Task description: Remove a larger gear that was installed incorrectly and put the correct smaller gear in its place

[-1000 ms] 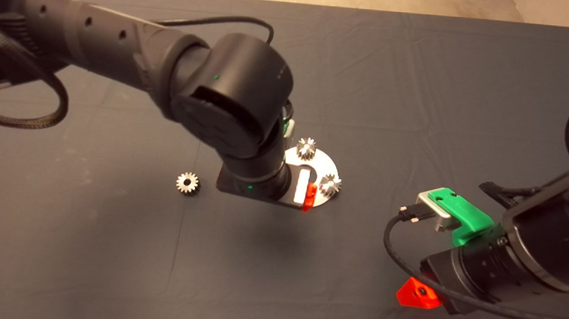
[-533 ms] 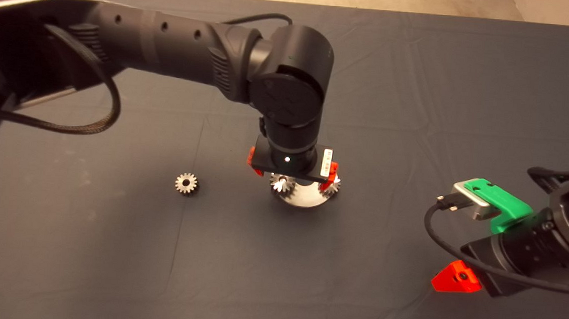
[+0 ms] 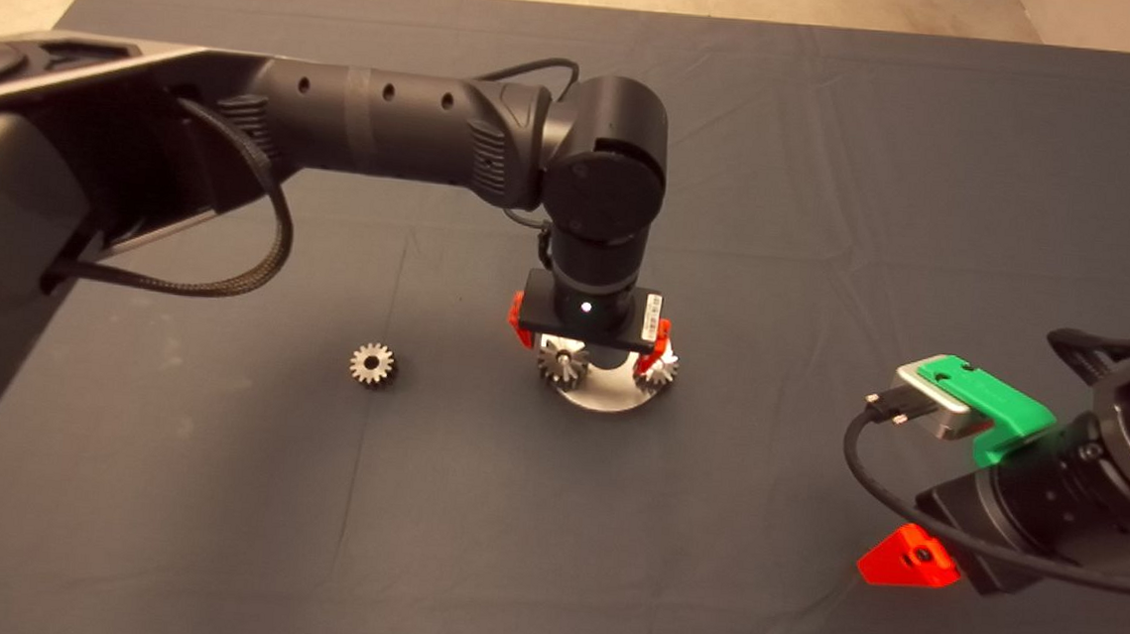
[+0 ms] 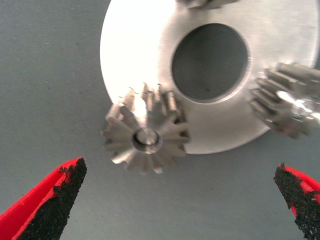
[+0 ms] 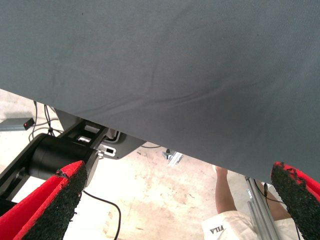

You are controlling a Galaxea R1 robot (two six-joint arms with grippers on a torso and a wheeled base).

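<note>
Left gripper (image 3: 590, 336) hangs straight down over the round silver plate (image 3: 602, 397) near the middle of the mat (image 3: 833, 177). Jaws stand wide apart and hold nothing. In the left wrist view its red fingers (image 4: 42, 205), faced with rough black pads, sit well out to either side of the plate.

Hidden or cut off: in the head view the wrist covers most of the plate; only its near rim shows. The third gear (image 4: 205, 3) on the plate is clipped to a sliver at the edge of the left wrist view.

Plate: machined metal disc, bright glare on one side, large round centre hole (image 4: 210, 61) with mat showing through. Gear on a peg (image 4: 146, 135) overhangs the plate rim; silver, bevelled teeth, shiny pin end in its bore. A second gear (image 4: 287, 105) sits right of the hole, blurred. Which of the mounted gears is the larger gear cannot be told with certainty; the sharper one looks bulkier.

The smaller gear (image 3: 372, 363) lies loose and flat on the mat, well apart from the plate toward the left edge, dark centre hole visible.

Right gripper (image 3: 909, 560) waits near the mat's lower right edge, fingers (image 5: 47, 207) spread wide, empty. Its wrist view shows wrinkled dark cloth, pale concrete floor, cables and a person's leg (image 5: 227, 192).
</note>
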